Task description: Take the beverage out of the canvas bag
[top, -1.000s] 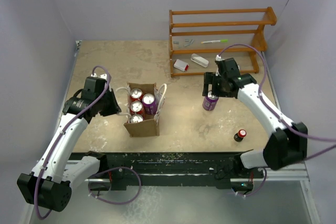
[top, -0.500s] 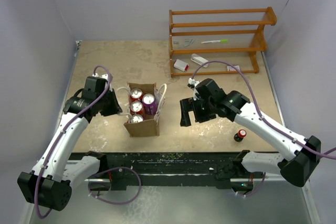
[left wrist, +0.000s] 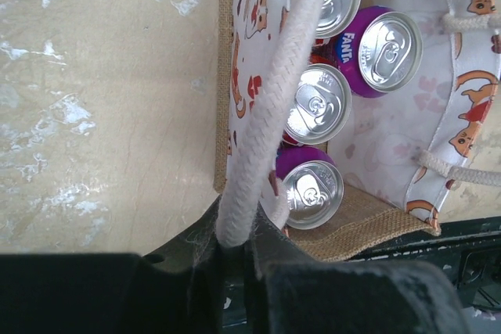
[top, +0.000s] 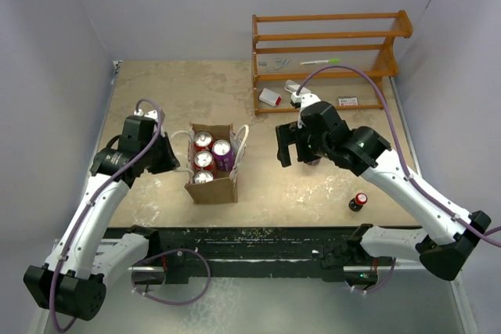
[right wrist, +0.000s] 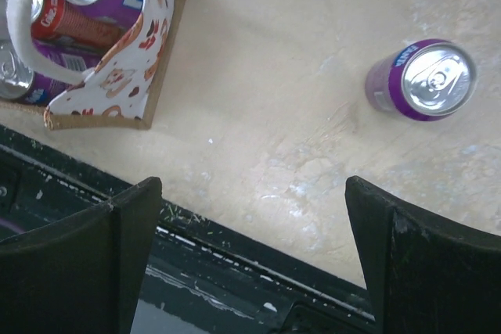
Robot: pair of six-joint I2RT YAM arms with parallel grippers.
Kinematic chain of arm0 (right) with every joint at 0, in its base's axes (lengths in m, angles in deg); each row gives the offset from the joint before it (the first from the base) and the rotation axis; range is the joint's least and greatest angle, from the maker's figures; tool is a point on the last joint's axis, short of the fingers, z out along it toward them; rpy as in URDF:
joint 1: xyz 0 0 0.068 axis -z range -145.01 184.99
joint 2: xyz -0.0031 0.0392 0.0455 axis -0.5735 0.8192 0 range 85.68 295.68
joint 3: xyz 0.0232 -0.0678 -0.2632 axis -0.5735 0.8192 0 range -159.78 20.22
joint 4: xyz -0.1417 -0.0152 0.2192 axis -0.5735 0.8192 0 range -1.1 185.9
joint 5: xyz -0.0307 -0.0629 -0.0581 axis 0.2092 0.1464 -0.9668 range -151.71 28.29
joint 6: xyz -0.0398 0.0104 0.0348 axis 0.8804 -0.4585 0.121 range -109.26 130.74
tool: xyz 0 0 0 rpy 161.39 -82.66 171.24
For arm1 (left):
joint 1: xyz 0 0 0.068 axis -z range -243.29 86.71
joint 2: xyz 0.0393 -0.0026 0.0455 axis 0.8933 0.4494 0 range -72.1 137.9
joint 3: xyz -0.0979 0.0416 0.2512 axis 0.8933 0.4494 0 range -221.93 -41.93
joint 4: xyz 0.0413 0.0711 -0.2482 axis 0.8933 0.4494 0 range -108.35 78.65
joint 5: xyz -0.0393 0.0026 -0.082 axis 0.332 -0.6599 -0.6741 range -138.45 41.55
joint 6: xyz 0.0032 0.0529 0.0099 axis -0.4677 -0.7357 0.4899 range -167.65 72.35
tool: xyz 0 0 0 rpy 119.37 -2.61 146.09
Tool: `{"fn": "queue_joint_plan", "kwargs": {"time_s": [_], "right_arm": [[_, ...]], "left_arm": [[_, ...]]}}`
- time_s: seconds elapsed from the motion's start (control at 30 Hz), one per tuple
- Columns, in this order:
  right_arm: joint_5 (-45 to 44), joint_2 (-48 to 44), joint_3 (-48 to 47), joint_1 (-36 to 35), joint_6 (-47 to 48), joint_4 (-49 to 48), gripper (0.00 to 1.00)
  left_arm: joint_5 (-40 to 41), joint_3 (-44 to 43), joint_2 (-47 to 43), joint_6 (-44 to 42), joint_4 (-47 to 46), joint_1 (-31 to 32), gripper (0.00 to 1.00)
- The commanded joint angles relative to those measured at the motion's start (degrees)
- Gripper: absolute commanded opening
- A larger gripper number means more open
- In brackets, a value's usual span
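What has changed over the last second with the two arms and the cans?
The right gripper let go of the purple can, leaving it upright on the table, opened wide and swung away toward the canvas bag. The left gripper stayed shut on the bag's white rope handle; the bag and its four cans did not move.

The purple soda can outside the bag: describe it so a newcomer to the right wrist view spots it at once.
Find the canvas bag at the view's upper left. Cross the beige table rightward: the purple soda can stands upright there. It alone is outside the bag.
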Motion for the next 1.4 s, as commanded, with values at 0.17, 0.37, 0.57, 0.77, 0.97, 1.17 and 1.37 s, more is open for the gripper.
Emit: {"fn": "queue_joint_plan", "kwargs": {"time_s": [0.17,0.37,0.57,0.77,0.97,1.17,1.37], "right_arm": [[4.93,0.62,-6.80,-0.04,3.91,-8.32,1.00],[15.88,3.50,-7.61,-2.26,2.03,-18.77,1.00],[16.00,8.61,-11.50,-8.14,9.36,-26.45,1.00],[15.27,17.05,-19.32,-12.36,18.76,-24.49,1.00],[18.30,24.84,-23.62,-12.38,28.15,-22.57,1.00],[19.42,28.76,-22.02,-12.50,37.68,-23.02,1.00],[19.56,30.81,-20.51,-12.50,38.61,-24.42,1.00]], "left_arm": [[-1.38,0.44,-3.52,-0.37,-2.58,0.22,0.13],[-1.54,0.42,-2.51,0.07,-1.76,0.23,0.02],[-1.99,-1.01,0.09,-1.63,-0.76,0.85,0.00],[-0.91,-1.06,0.69,-1.35,0.18,2.65,0.00],[-1.61,-0.10,0.61,-1.20,-1.15,2.62,0.00],[0.77,0.54,-2.51,0.23,-2.05,2.74,0.00],[2.48,0.72,-5.43,1.17,-1.74,2.78,0.00]]}}
